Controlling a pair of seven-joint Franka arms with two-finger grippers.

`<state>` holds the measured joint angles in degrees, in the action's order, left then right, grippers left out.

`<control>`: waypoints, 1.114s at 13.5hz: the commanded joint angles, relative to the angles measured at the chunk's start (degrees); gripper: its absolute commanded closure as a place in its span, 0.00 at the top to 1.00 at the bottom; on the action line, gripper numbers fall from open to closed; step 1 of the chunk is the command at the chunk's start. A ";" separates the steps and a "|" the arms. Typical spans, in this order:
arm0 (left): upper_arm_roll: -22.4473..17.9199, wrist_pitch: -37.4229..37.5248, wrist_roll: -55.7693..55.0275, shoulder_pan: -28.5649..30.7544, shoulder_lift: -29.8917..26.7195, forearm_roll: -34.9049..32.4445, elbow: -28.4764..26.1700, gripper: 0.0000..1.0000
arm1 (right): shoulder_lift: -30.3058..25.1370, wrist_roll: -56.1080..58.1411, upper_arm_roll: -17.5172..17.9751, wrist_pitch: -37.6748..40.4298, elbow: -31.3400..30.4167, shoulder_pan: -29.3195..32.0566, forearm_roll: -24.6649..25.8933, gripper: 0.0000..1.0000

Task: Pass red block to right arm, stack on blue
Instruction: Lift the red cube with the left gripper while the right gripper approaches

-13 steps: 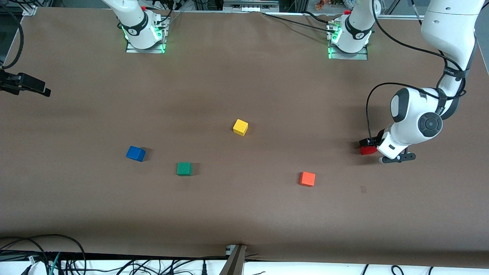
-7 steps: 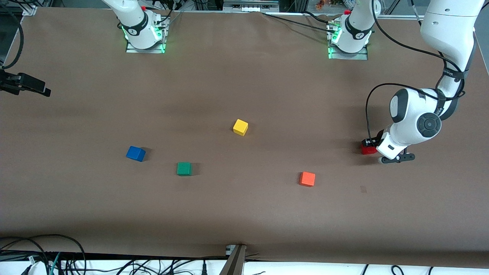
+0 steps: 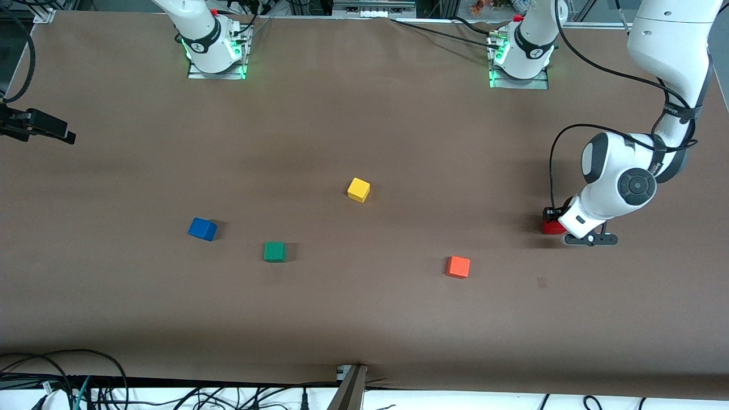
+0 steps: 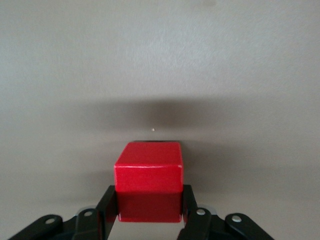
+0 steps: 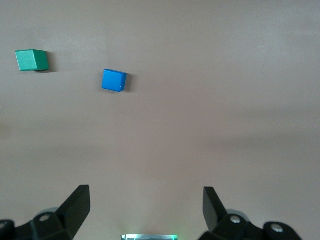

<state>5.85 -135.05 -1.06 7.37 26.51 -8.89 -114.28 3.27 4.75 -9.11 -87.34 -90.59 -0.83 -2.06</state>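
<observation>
At the left arm's end of the table, the red block [image 4: 148, 181] is bracketed squarely by the left gripper [image 4: 148, 210], fingers touching both side faces. Right gripper [image 5: 145, 207] is held wide high above the table, waiting, well apart from red.

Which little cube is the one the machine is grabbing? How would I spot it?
Look to the left arm's end of the brown table, where the left gripper reaches down. The red block sits between its jaws. The nearby orange cube is paler and stands alone.
</observation>
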 commanded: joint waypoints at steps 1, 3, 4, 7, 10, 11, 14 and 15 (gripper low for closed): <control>0.39 1.97 13.56 0.37 -1.89 -1.13 1.69 0.00 | -0.28 0.26 0.06 1.03 0.67 0.21 -0.66 1.00; 0.82 5.56 23.61 0.10 -2.78 -0.78 4.40 0.00 | -0.28 0.17 0.06 1.03 0.67 0.21 -0.66 1.00; 1.70 7.67 26.00 0.02 -3.04 -0.69 5.99 0.00 | -0.28 0.17 0.06 1.03 0.67 0.21 -0.84 1.00; 4.25 12.43 35.22 -0.07 -3.75 -0.78 11.08 0.00 | -0.02 0.34 0.14 2.17 0.50 0.12 -0.92 1.00; 6.53 12.87 42.44 -0.16 -3.75 -0.17 13.20 0.00 | 0.25 -0.27 0.50 5.51 0.50 -0.23 -3.99 1.00; 7.50 13.84 42.80 -0.07 -3.75 0.01 13.30 0.00 | 1.03 -0.18 0.50 5.78 0.41 -0.49 -5.04 1.00; 12.77 13.93 46.74 0.89 -3.75 7.80 13.65 0.00 | 4.98 -0.01 0.50 10.07 0.41 -1.02 -15.03 1.00; 13.65 13.85 48.68 0.81 -3.66 11.32 14.78 0.00 | 6.39 -0.18 0.50 10.78 0.32 -1.02 -18.99 1.00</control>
<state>17.53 -122.46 42.97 7.37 22.87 -2.64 -101.59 6.75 4.74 -8.53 -78.70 -90.98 -1.76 -15.38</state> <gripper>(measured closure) 0.445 0.000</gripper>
